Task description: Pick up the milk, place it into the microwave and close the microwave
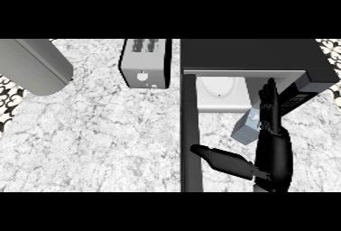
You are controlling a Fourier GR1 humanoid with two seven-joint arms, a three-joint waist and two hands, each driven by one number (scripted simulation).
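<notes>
Your right hand (273,149), fingers straight, hovers above the milk (248,128) at the frame's right, just outside the open microwave (266,54); placing and closing remain.

- The microwave (260,56) cavity stands open; its door (190,135) juts out along the left side.
- The milk (248,128) sits at the cavity mouth.
- Counter (100,135) left of the door lies bare up to the toaster (145,63).
</notes>
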